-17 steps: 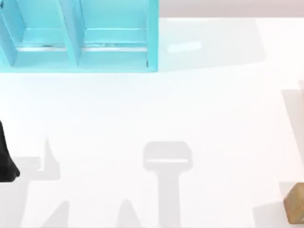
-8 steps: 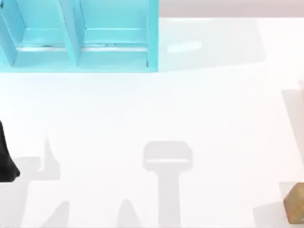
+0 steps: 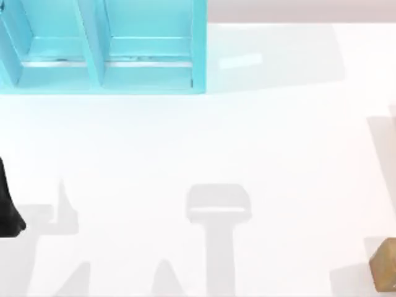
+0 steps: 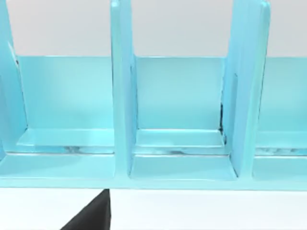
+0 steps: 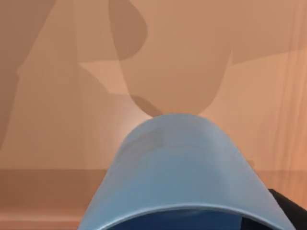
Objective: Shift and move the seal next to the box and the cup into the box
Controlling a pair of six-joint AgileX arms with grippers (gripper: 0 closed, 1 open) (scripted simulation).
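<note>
The cup (image 5: 182,167) is plain blue and sits very close in the right wrist view, rim toward the camera, with brown background behind it and no white table under it. My right gripper (image 5: 192,225) is shut on the cup, and a black sliver of it shows beside the cup's wall. The seal (image 3: 385,271), a tan-brown block, lies at the top view's lower right edge. The box (image 3: 99,68), turquoise with upright dividers, stands at the back left. My left gripper (image 3: 9,204) is parked at the table's left edge, facing the box (image 4: 180,165).
The white table (image 3: 216,136) stretches between the box and the seal, crossed by grey shadows of the arms. The box's open compartments (image 4: 67,143) face the left wrist camera, split by tall dividers (image 4: 122,96).
</note>
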